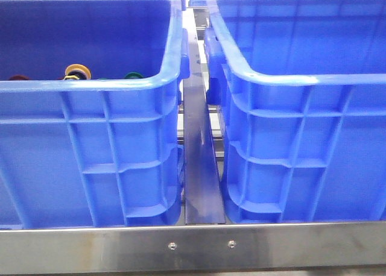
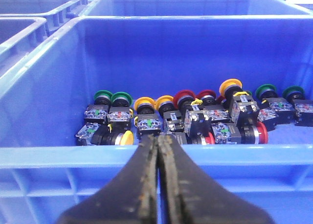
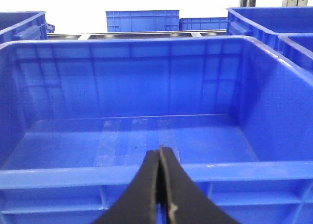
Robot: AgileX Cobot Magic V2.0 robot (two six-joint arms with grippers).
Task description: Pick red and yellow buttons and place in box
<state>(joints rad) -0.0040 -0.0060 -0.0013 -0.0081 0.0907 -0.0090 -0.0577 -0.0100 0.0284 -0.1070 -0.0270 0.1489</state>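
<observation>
Beyond left crate's near wall, red and yellow buttons (image 2: 184, 98) lie ahead of left gripper (image 2: 158, 150), fingers pressed together; right gripper (image 3: 160, 158) likewise closed.

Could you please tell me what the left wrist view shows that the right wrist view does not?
Only the left wrist view shows a crate holding push buttons: red, yellow and green caps. Only the right wrist view shows a crate whose floor is bare apart from strips of clear tape. Both show a shut tool, left and right, in front of a blue crate's near rim.
</observation>
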